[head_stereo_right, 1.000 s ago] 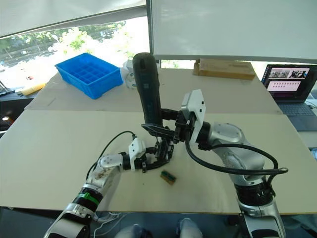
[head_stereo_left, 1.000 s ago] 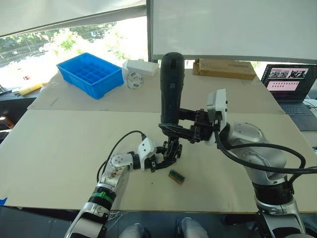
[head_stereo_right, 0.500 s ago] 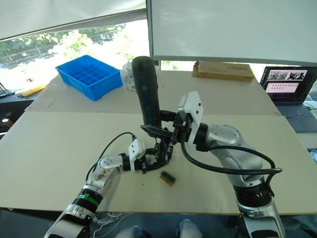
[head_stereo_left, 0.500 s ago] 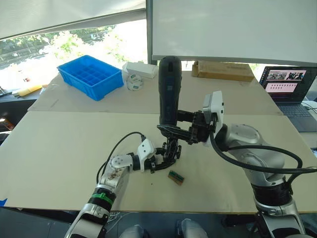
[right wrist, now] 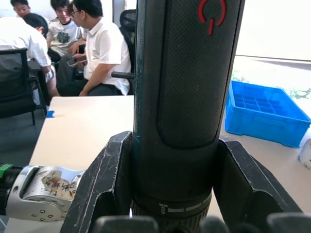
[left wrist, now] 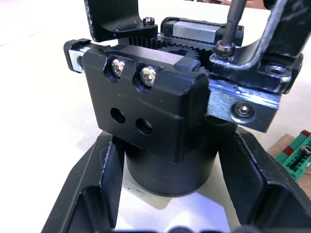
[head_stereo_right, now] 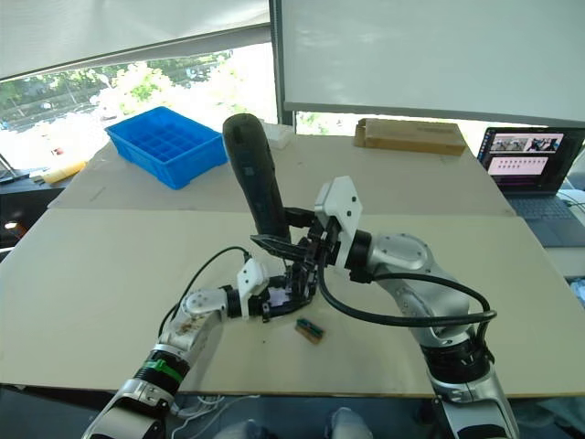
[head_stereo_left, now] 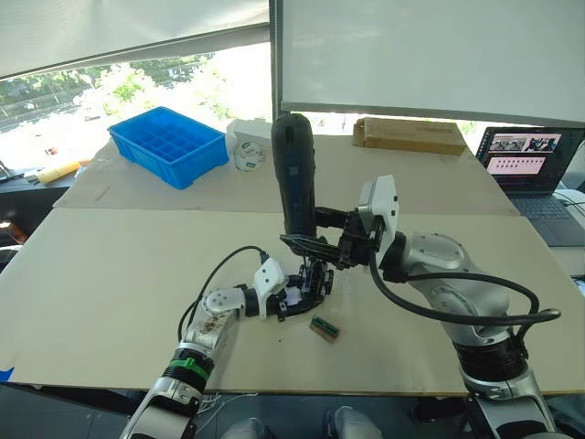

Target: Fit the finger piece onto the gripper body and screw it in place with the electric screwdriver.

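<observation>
Black electric screwdriver (head_stereo_left: 294, 174) has tipped since a second ago, its rounded top now leaning toward the robot's left, bit still down over the gripper body (left wrist: 160, 121). Judgement: bit angle being corrected to seat in a screw head.

Right gripper (right wrist: 172, 194): fingers clenched on screwdriver's lower barrel.

Left gripper (left wrist: 175, 204): fingers grasping gripper body's round base, holding it on the bench (head_stereo_left: 119, 265).

Finger piece (left wrist: 119, 17) sits atop body; bit tip beside it.

Green-and-brown block (head_stereo_left: 324, 327) lies just beside, untouched.
</observation>
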{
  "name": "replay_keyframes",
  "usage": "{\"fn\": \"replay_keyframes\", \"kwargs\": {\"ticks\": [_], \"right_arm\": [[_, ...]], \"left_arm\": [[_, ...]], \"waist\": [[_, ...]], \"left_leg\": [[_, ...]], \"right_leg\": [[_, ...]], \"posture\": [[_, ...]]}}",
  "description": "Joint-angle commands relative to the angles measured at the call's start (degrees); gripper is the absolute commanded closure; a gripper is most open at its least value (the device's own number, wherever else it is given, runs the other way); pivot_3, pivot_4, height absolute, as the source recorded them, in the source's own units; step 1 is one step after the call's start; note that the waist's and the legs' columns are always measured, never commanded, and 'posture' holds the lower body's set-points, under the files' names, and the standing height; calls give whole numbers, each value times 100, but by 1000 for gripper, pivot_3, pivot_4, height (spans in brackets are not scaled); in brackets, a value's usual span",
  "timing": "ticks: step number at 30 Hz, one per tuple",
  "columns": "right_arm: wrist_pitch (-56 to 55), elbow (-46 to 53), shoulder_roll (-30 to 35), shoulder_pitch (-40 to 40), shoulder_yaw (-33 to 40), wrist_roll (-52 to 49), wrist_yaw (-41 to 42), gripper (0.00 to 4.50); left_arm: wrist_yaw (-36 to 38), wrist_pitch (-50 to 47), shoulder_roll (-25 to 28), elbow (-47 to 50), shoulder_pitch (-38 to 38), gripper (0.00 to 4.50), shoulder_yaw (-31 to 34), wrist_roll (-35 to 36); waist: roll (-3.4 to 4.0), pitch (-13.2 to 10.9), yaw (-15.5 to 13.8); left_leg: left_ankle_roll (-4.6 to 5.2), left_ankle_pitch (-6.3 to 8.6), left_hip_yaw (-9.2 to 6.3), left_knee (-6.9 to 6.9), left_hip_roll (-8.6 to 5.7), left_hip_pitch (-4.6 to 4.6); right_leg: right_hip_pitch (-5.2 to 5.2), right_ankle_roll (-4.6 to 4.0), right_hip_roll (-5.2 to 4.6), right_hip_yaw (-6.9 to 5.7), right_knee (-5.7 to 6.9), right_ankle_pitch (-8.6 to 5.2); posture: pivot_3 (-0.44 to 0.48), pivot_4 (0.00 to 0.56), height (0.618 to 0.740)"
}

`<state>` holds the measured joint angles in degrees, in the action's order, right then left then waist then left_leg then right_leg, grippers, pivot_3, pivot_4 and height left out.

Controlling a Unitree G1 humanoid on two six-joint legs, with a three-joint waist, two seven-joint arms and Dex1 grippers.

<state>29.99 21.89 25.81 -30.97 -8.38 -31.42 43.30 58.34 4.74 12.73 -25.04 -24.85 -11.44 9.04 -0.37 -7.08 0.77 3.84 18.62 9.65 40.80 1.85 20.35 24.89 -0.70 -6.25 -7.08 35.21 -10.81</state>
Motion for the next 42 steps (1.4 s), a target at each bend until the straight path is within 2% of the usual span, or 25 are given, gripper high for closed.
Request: {"fn": "replay_keyframes", "kwargs": {"ticks": [1,11,20,24,27,36,38,39,41,42], "right_arm": [[230,-345,148,216,-184,253,34,2597],[395,-247,245,-38,230,-168,208,2597],[563,-102,232,-759,775,-894,357,2597],[-41,115,129,-1024,1132,-1290,957,2597],[-181,119,57,-1145,1317,-1405,918,2597],[13,433,558,-823,1602,-1865,1103,2597],[78,592,702,-695,1792,-2081,1042,2597],[122,669,780,-631,1901,-2204,1005,2597],[195,763,906,-559,2043,-2396,924,2597],[249,795,977,-542,2116,-2496,874,2597]], "left_arm": [[125,-103,-6,-8,89,2118,-108,11],[111,-114,-30,-9,101,2118,-109,15],[10,-91,-126,-152,51,2118,-133,-59],[-173,-68,-202,-296,14,2118,-133,-167],[-237,3,-251,-411,-12,2118,-135,-235],[-197,63,-361,-663,-137,2118,-86,-211],[-142,23,-297,-603,-120,1129,-24,-161],[-137,38,-241,-555,-102,881,11,-158],[-105,1,-134,-438,-46,18,72,-107],[-61,-38,-62,-345,-1,18,104,-59]], "waist": [[0,0,0],[0,0,-5],[6,-4,-10],[13,-9,-62],[14,-9,-98],[14,-9,-150],[14,-9,-154],[14,-9,-151],[14,-9,-140],[14,-9,-135]], "left_leg": [[0,0,0,0,0,0],[1,1,-2,-1,0,2],[3,1,-3,1,0,37],[4,0,-9,4,-3,52],[7,1,-10,7,-6,52],[21,10,-19,14,-7,57],[21,9,-18,15,-6,57],[21,9,-21,16,-6,60],[21,9,-25,15,-4,64],[21,9,-25,15,-3,64]], "right_leg": [[0,0,-3,-1,0,0],[1,0,-13,-3,-3,0],[30,-2,-19,-6,-2,3],[36,0,-11,-17,-4,3],[31,4,3,-19,-7,6],[27,10,-31,-20,-14,14],[27,8,-32,-20,-13,16],[27,7,-32,-21,-13,16],[29,7,-33,-20,-15,17],[31,5,-32,-19,-16,18]], "posture": [[0,150,740],[0,150,740],[0,150,740],[0,150,740],[0,150,740],[0,150,740],[0,150,740],[0,150,740],[0,150,740],[0,150,740]]}}
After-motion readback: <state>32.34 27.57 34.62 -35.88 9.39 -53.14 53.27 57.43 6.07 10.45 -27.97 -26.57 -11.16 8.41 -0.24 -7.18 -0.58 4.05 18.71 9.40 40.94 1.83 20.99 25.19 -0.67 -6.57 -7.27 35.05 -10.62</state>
